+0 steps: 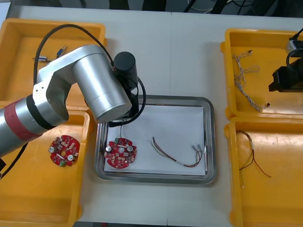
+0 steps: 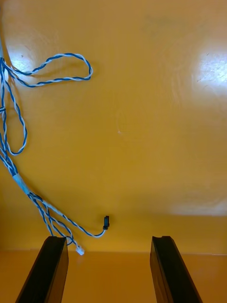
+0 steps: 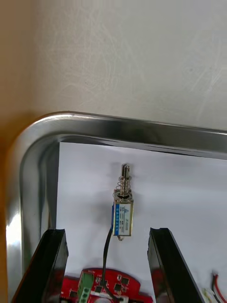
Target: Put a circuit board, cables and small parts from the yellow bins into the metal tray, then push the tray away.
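Presently, a small metal part (image 3: 123, 215) is found inside the metal tray (image 1: 210, 140), and a cable pick is judged to be next.

The left gripper (image 3: 108, 232), placed over the tray's upper-left corner in the front view, is spread wide and nothing is gripped. The part lies loose between its fingers, long axis along them, just beyond the circuit board (image 1: 120, 153). The right gripper (image 2: 109, 238) is held wide open and empty over the yellow bin (image 1: 273, 53) at the frame's upper right. The blue and white cable (image 2: 18, 180) is bunched beyond one finger, with only a black-tipped end reaching ahead of the gap, so a sideways shift is judged necessary. The right arm is much nearer.
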Controlling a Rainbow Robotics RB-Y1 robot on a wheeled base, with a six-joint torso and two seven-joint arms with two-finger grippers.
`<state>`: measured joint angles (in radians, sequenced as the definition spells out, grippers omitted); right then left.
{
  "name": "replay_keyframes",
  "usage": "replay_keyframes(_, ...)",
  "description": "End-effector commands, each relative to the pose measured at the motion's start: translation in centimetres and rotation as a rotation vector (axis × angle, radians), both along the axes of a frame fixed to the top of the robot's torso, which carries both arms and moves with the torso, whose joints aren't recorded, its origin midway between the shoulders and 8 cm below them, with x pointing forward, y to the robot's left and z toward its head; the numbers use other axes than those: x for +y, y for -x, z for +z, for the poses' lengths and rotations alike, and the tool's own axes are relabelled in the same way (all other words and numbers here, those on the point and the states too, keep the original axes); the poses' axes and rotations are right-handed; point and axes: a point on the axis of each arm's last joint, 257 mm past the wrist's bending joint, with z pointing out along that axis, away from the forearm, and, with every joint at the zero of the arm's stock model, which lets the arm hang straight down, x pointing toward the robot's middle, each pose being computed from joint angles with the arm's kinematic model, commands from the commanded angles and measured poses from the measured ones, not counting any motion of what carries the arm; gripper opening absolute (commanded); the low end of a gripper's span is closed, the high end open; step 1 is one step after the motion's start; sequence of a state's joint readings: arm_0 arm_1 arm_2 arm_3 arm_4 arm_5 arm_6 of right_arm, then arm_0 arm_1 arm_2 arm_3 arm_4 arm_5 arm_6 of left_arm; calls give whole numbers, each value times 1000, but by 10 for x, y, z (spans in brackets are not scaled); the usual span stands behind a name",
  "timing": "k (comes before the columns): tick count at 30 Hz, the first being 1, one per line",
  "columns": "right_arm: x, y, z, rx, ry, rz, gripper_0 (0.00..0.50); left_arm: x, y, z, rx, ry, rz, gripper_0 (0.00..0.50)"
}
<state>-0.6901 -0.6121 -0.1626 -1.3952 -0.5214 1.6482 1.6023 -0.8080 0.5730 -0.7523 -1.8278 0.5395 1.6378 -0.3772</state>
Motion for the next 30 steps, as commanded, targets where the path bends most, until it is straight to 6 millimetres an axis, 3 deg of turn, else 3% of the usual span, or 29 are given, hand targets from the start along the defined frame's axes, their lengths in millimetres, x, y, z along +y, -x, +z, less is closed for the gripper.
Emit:
replay_keyframes(1, 2, -5, 0, -65, -51, -61, 500, -2, -3, 44, -31, 66, 31, 500)
replay_keyframes(10, -4, -6, -19, -90, -59, -91, 500, 26, -12, 86, -31, 101, 101, 500)
replay_keyframes(19, -3, -7, -38, -85, -58, -104, 500, 75, -17, 118, -13, 98, 169, 500)
replay_keyframes(30, -3, -9, -59, -66, -52, -120, 500, 124, -59, 141, 46, 145, 265, 500)
